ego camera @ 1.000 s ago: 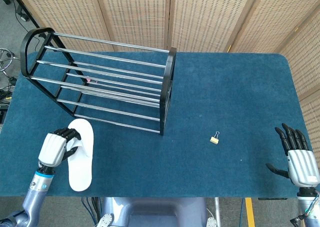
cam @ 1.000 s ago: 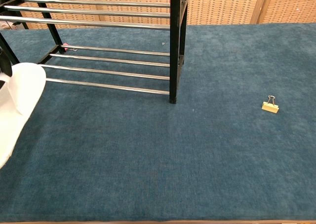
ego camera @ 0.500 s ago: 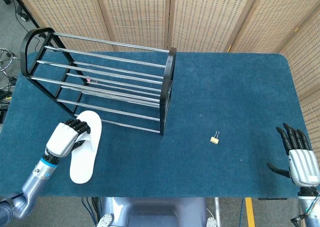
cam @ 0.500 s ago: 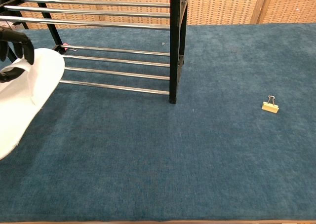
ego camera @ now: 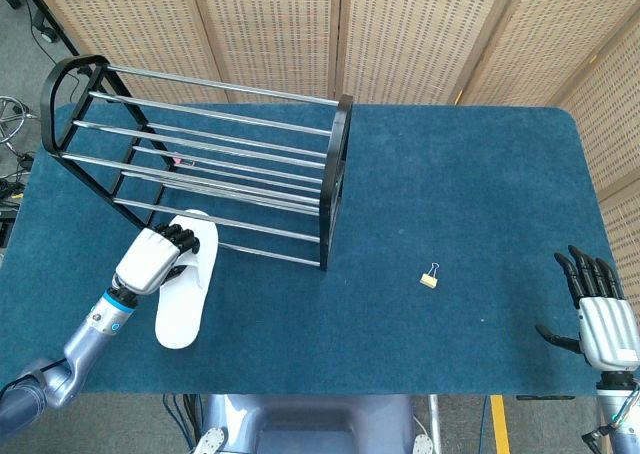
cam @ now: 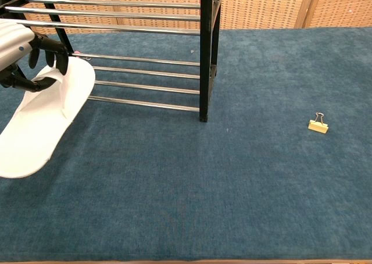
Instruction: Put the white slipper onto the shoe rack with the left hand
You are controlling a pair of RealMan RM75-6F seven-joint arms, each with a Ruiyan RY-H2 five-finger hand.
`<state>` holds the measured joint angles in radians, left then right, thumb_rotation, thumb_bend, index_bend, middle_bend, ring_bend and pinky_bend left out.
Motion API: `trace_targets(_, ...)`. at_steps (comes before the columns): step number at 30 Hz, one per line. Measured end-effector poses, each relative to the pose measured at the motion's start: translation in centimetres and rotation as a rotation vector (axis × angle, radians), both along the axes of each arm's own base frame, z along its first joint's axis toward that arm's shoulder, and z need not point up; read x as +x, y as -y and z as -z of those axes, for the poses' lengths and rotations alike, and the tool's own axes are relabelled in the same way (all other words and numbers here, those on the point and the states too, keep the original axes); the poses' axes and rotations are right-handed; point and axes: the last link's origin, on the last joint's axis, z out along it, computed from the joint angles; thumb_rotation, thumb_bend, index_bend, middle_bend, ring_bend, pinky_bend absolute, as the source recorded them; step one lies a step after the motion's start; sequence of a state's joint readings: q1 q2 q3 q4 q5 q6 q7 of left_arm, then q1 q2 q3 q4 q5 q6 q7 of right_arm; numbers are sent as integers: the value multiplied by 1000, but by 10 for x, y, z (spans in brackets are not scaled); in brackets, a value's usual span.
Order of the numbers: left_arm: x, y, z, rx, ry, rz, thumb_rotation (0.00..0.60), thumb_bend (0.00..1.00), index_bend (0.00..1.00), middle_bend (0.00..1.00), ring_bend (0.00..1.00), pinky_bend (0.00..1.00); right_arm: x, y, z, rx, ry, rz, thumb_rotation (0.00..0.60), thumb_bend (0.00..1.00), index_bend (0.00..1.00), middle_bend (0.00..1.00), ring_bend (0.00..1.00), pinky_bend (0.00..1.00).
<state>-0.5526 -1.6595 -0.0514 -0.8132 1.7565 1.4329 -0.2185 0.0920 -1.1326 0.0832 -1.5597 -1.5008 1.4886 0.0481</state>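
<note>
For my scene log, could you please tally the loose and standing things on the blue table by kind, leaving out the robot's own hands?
White slipper: 1, held by the left hand
Black shoe rack with chrome bars: 1
Binder clip: 1
Small pink thing: 1
Total: 4

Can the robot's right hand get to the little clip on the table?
Probably yes. The right hand is open near the table's right edge, and only bare blue table lies between it and the binder clip. How far the arm stretches isn't shown.
</note>
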Motion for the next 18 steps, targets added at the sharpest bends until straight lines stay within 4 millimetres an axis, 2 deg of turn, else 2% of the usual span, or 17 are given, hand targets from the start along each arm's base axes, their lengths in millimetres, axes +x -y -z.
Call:
trace_targets(9, -1, -11, 12, -22, -22, -15, 600, 591, 726, 572, 504, 611, -4, 3, 0, -2, -2, 18, 600, 0, 0, 0, 0, 0)
trace_targets(18, -2, -10, 23, -44, -20, -9, 600, 590, 726, 572, 504, 611, -6, 4, -1, -6, -3, 26, 600, 0, 0, 0, 0, 0)
